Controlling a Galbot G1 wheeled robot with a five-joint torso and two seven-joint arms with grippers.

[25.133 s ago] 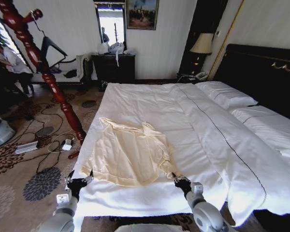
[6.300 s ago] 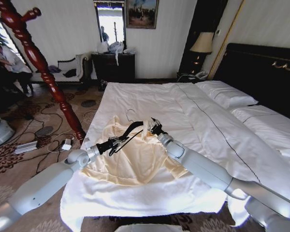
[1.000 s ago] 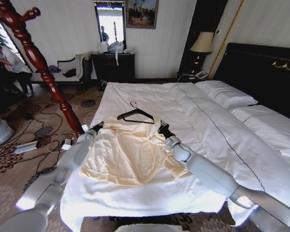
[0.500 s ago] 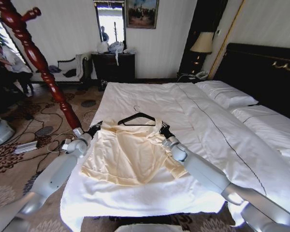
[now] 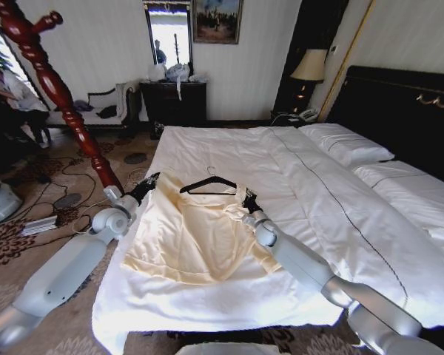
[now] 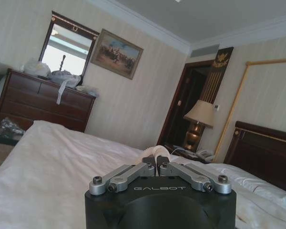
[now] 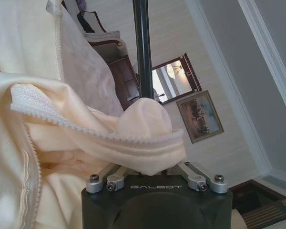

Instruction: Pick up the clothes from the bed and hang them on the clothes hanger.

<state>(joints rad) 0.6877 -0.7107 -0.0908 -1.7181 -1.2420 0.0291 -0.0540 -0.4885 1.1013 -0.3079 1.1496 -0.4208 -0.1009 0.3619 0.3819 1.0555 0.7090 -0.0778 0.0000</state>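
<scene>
The cream clothes [image 5: 192,237] lie spread on the near left part of the bed [image 5: 229,148]. The black clothes hanger [image 5: 207,185] sits at the collar, its hook pointing up the bed. My left gripper [image 5: 149,180] is at the garment's left shoulder; in the left wrist view the gripper [image 6: 156,163] is shut with a small cream fold [image 6: 155,152] pinched at its tips. My right gripper [image 5: 244,198] is at the right shoulder. In the right wrist view the gripper [image 7: 155,169] is shut on bunched cream fabric [image 7: 143,124], with the hanger's bar [image 7: 142,47] just beyond.
A tall reddish-brown wooden stand [image 5: 59,96] rises left of the bed, with cables [image 5: 66,200] on the carpet around its foot. A dark dresser [image 5: 174,103] stands at the far wall, a lamp [image 5: 307,66] and black headboard [image 5: 407,111] at the right.
My left arm has swung outward to the left and its gripper has moved well up the bed to the shoulder. The hanger has moved from the stand to the collar. The right gripper also moved well up the bed.
</scene>
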